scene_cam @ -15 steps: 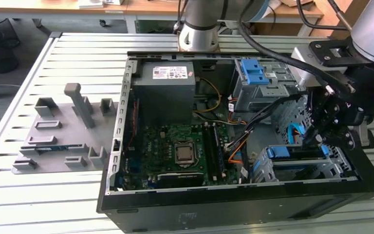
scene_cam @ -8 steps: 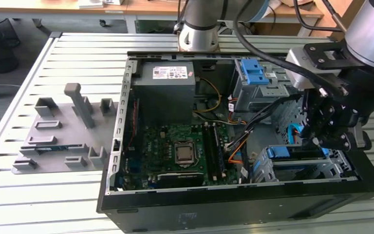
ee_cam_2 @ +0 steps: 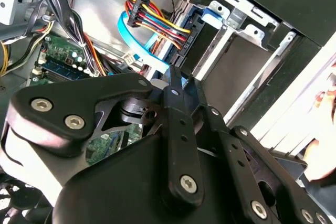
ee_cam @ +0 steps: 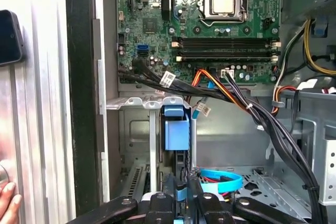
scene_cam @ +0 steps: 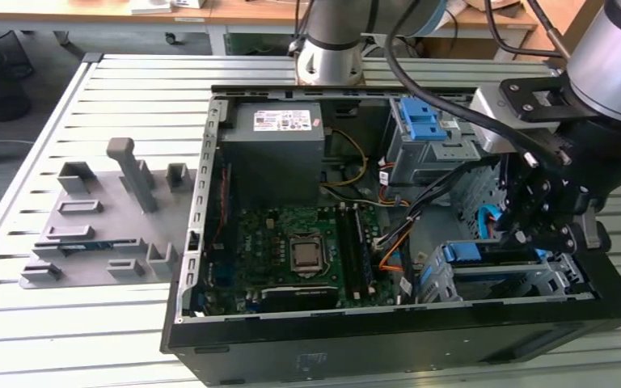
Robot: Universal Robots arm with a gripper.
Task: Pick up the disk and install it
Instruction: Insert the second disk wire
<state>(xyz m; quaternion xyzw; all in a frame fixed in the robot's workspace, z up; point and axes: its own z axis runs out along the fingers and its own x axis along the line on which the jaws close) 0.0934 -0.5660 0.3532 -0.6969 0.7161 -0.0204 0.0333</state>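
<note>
The disk (ee_cam: 176, 127) stands on edge in the drive cage (ee_cam: 131, 124) at the case's front corner, its blue carrier bracket toward the motherboard. My gripper (ee_cam: 182, 195) is part open around the disk's near end, a black finger on each side of its thin edge. In the second wrist view the fingertips (ee_cam_2: 173, 80) sit close together over a sliver of blue bracket beside the cage. In the exterior view my gripper (scene_cam: 534, 234) reaches down into the open case at the exterior view's right, just above the disk's blue bracket (scene_cam: 472, 252).
A light blue data cable (ee_cam: 220, 182) and bundled power cables (ee_cam: 247, 103) run close by the cage. The motherboard (scene_cam: 300, 250), grey power supply (scene_cam: 278, 149) and another blue-fronted bay (scene_cam: 424, 121) sit inside the case. A grey fixture tray (scene_cam: 95, 234) lies on the table. A person's hand (ee_cam: 8, 203) rests outside the case.
</note>
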